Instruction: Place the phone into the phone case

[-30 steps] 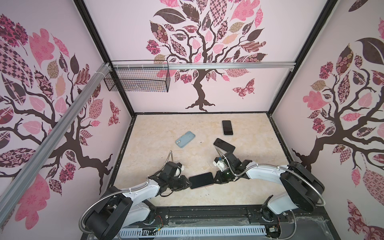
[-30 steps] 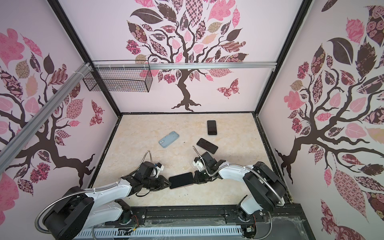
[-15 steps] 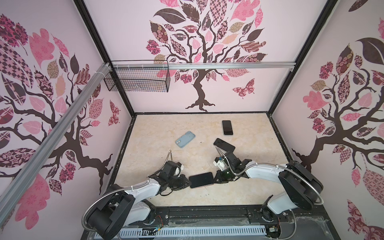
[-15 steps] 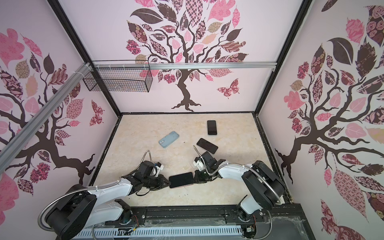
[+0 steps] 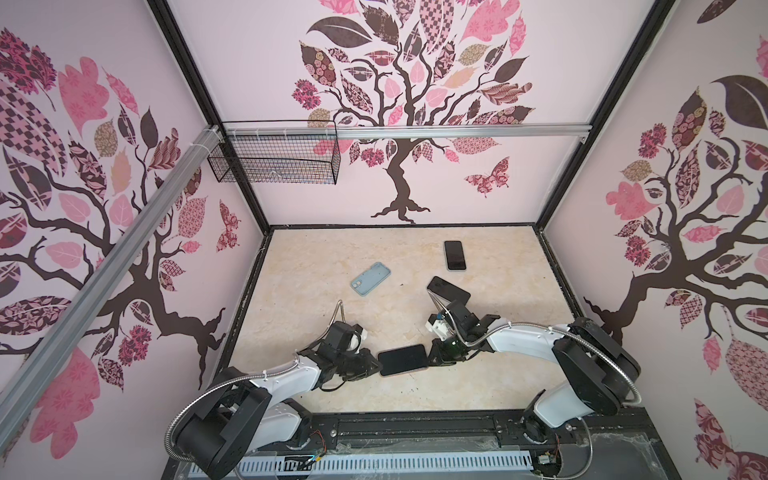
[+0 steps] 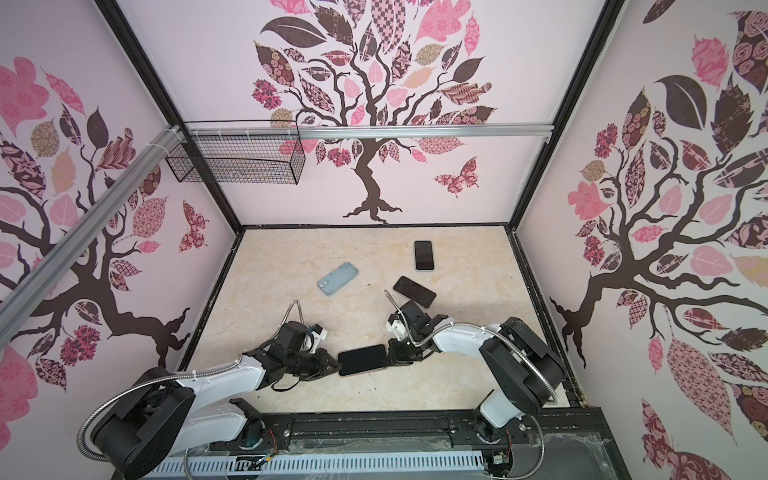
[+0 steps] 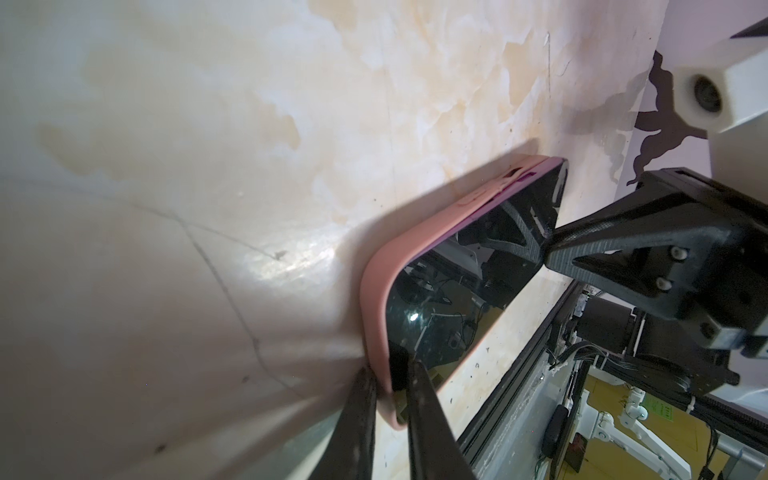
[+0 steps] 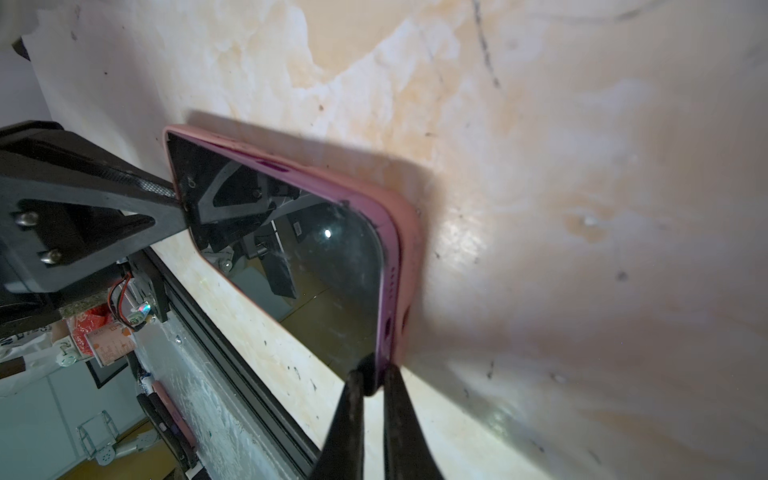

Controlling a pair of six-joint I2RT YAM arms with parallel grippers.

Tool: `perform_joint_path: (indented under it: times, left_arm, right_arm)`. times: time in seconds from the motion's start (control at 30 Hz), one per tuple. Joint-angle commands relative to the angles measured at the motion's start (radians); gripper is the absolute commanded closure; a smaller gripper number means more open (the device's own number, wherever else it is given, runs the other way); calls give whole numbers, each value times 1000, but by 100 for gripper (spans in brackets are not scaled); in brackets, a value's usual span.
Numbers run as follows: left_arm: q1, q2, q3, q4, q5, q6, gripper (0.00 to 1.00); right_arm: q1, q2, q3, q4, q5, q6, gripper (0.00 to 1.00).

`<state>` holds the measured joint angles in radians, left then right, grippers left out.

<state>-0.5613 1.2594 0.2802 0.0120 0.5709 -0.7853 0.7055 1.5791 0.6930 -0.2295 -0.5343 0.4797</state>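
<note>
So the phone (image 5: 402, 360) is lying screen-up in the pink case (image 7: 376, 291) near the table (image 5: 457, 388) front edge, long axis running arm to arm. The left gripper (image 5: 375, 366) is pinching one short end, case and all. The right gripper (image 5: 432, 360) is nipping the opposite end, jaws almost closed. Neither's nearer.

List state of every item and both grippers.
Black phone in pink silicone case: partly seated, purple edge proud of rim.
Left gripper: shut on one end.
Right gripper: shut on opposite end.
Light-blue phone case: flat, loose.
Far black phone: flat, loose.
Black phone beside right arm: flat, loose.
</note>
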Motion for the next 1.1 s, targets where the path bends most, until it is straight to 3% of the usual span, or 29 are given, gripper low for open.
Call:
perform_joint_path:
  times: [0.0,0.33,0.67,1.07]
  left_arm:
    - [-51,83,-19,86,-11,29,83]
    - [-53,87,-25,92,-12,26,84]
    - [-52,24,-17,7,-96,45,86]
    - [-52,-96,18,-94,-170,52,84]
  right_arm:
    - [129,199,-33,141,125,-13,91]
    - [173,252,2,94,213,-15,91]
    - [214,189,69,-88,451,-41,88]
    - [164,-27,105,-126,365,-56,76]
